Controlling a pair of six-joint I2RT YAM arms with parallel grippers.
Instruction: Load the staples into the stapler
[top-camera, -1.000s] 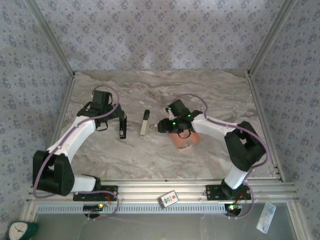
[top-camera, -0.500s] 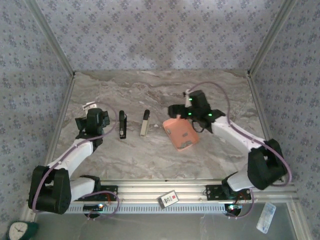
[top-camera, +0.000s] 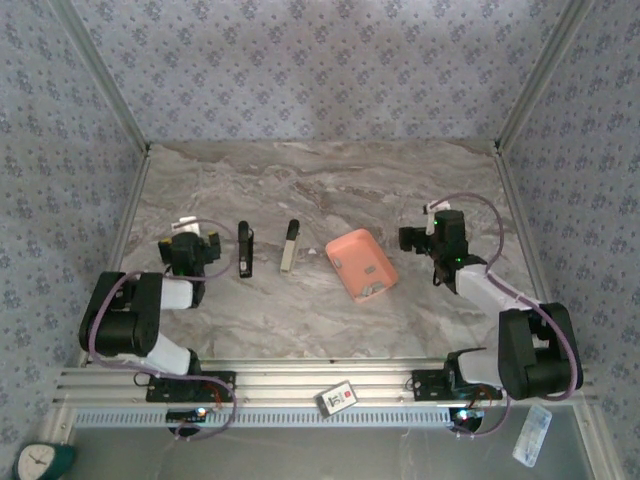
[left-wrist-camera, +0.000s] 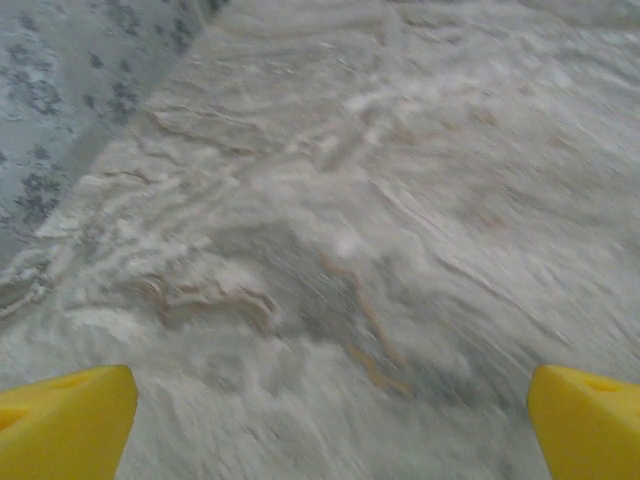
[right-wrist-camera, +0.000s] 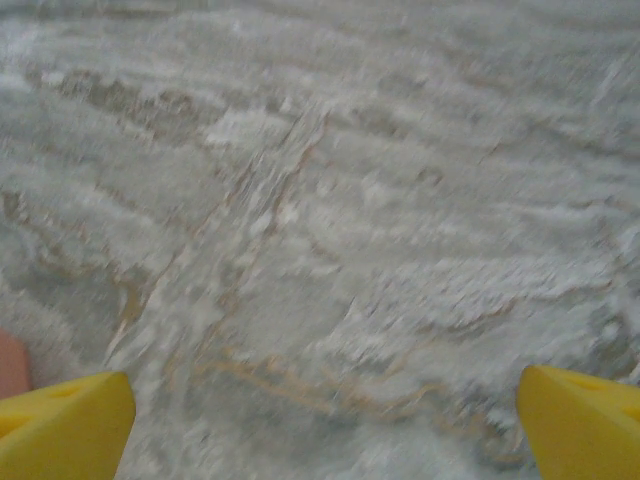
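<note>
A slim black stapler (top-camera: 244, 249) lies on the marble table (top-camera: 330, 180), left of centre. Beside it rests a pale narrow piece (top-camera: 289, 246) with a dark far end; whether it is the staples I cannot tell. My left gripper (top-camera: 196, 238) is pulled back at the left, a short way left of the stapler, open (left-wrist-camera: 330, 430) with bare marble between its yellow fingertips (left-wrist-camera: 60, 420). Folded back at the right, my right gripper (top-camera: 424, 238) is open too (right-wrist-camera: 325, 430), its yellow fingertips (right-wrist-camera: 585, 420) wide apart over bare marble.
An orange tray (top-camera: 362, 264) sits tilted right of centre, between the pale piece and my right gripper; its edge (right-wrist-camera: 10, 362) peeks in at the left of the right wrist view. Patterned walls (top-camera: 320, 70) close in the table on three sides.
Both arms have drawn back from the middle toward their own sides. The right gripper has left the orange tray and opened wide. The tray now lies uncovered.
</note>
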